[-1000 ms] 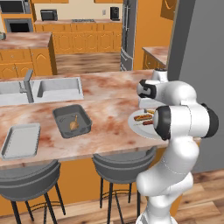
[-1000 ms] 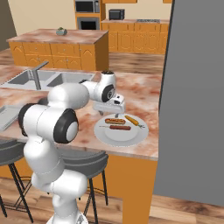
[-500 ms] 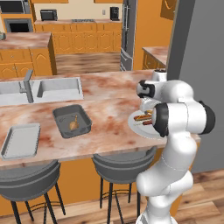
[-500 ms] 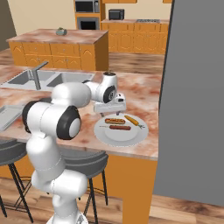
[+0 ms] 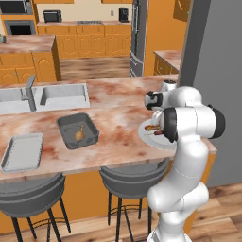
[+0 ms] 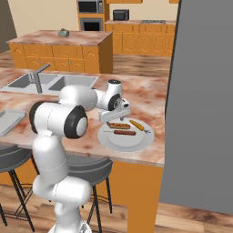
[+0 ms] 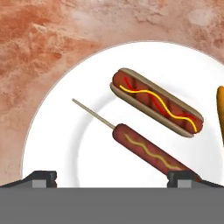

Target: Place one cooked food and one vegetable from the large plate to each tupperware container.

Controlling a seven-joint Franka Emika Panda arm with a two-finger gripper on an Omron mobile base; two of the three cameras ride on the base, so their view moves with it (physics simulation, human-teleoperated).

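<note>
The large plate (image 7: 65,144) is white and lies near the counter's right end (image 6: 123,142) (image 5: 145,138). On it are a hot dog in a bun (image 7: 155,103) (image 6: 119,125), a sausage on a skewer (image 7: 148,151) (image 6: 125,133) and an orange carrot (image 6: 137,125) (image 7: 220,109). My gripper (image 7: 111,178) (image 6: 113,119) hangs open just above the plate's near-left part. Its right fingertip (image 7: 183,177) is close to the sausage's end. The deep dark-grey tupperware tub (image 5: 77,130) holds one brown piece of food (image 5: 79,134). The shallow light-grey tray (image 5: 22,151) (image 6: 9,120) looks bare.
A steel double sink (image 5: 61,94) with a faucet (image 5: 30,90) lies at the back left of the counter. A tall grey panel (image 6: 200,100) stands right of the plate. Two bar stools (image 5: 127,182) sit under the counter's front edge.
The hand has sunk a little lower over the plate. The food on the plate, the tub and the tray have stayed put.
</note>
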